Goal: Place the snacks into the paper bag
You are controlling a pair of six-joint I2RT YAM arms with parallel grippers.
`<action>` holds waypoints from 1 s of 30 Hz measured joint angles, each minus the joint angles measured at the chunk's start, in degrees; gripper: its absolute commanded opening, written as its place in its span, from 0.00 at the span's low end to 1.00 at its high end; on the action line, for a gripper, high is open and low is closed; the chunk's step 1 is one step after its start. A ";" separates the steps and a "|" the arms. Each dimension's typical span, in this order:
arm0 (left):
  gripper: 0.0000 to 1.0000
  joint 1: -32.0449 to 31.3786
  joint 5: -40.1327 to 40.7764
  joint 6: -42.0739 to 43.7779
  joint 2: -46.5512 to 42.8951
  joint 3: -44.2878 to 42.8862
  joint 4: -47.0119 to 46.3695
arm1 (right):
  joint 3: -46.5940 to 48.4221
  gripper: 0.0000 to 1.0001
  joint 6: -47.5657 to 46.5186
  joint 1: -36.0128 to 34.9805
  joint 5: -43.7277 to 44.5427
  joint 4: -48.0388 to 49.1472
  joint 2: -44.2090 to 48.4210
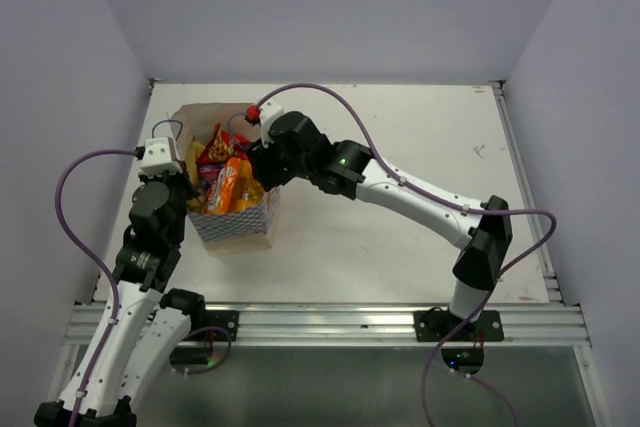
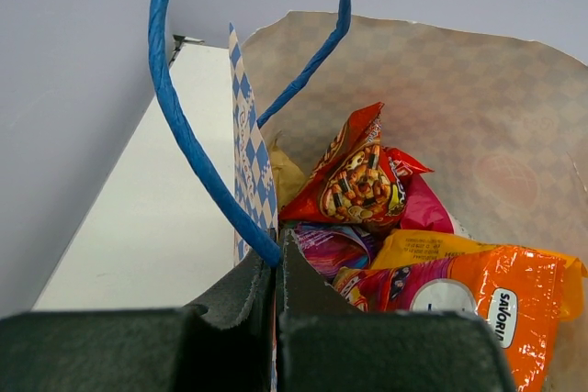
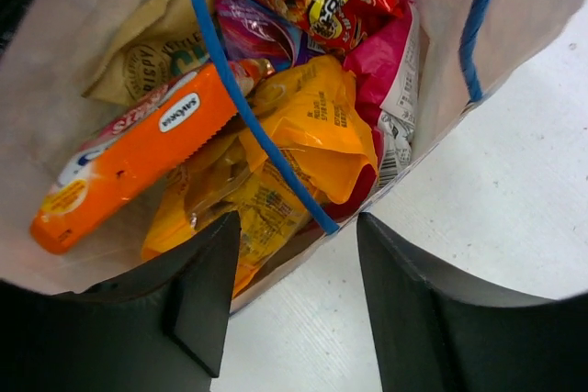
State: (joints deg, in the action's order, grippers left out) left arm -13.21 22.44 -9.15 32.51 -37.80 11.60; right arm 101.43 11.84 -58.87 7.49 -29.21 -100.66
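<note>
Orange small packet, reading "SAVORIA", lies inside the paper bag on the tabletop. The right wrist view shows the tan chips bag beneath. Left fingers pinch the bag's rim shut; right fingers hang apart, holding nothing.

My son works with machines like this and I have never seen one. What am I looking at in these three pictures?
Two robot arms are bolted at the near edge of a white table. One picture looks down from above; the other two come from small cameras on each wrist.

On the table stands a paper bag with blue cord handles, already full of snacks: an orange packet, a yellow-orange pouch, a red packet and others.

The left gripper has its jaws shut on the bag's edge beside a blue handle, holding the bag. The right gripper hangs over the bag's opening, jaws apart, holding nothing.
</note>
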 measured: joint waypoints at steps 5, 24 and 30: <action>0.00 0.00 -0.79 0.00 0.55 0.02 -0.20 | 0.24 0.33 0.46 0.00 -0.55 -0.31 -3.96; 0.00 0.00 -14.45 -1.16 9.51 -10.51 0.66 | 0.02 0.00 -2.89 0.00 5.99 -8.96 0.39; 0.00 -0.42 -21.62 -4.02 10.95 -13.44 0.48 | 0.02 0.00 -4.87 0.13 10.75 -13.27 6.29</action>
State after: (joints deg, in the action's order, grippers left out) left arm -13.63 0.82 -13.17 43.46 -51.24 12.08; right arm 101.45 6.96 -58.74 18.24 -42.48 -94.37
